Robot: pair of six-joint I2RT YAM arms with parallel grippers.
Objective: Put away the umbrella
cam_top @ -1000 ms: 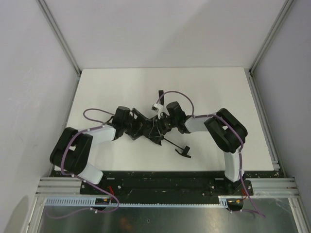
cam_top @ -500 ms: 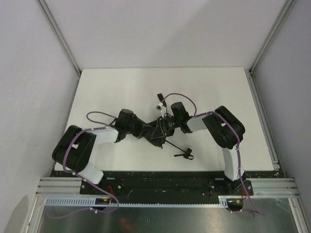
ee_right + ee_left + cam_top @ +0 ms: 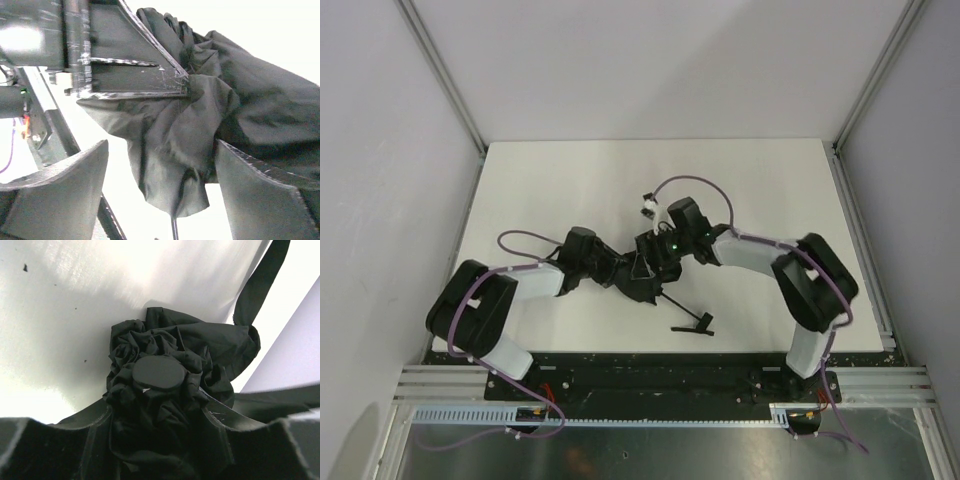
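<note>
Over on the left, the left arm [image 3: 480, 315] reaches in low across the white worktop [image 3: 570, 180] toward the middle. Its left claw [image 3: 160, 415] has the bunched end of the umbrella [image 3: 640, 277] between its fingers [image 3: 45, 450]. From the wrist view the crumpled black fabric fills the whole gap and presses against both sides, so the claw looks pinched on the bundle. A flat round cap [image 3: 157, 372] sits on top of the gathered folds, facing that camera, and a black strap [image 3: 262, 280] trails up and away to the right.

The umbrella lies near the centre of the worktop, between the two claws, its canopy collapsed into a rumpled wad. A thin shaft [image 3: 672, 302] runs out of the wad toward the near right and ends in the small black handle [image 3: 693, 324], which rests on the worktop well clear of either arm. The right arm's small white camera mount shows just beyond the bundle.

On the right, the right claw [image 3: 162, 150] is spread wide, its fingers [image 3: 60, 195] either side of a hanging fold of canopy. The finger on the left of that view stands clear of the fabric, while the other is right at the fabric's edge. Facing it, one finger of the left claw presses into the fabric. The right arm [image 3: 815, 290] bends back to its base.
</note>
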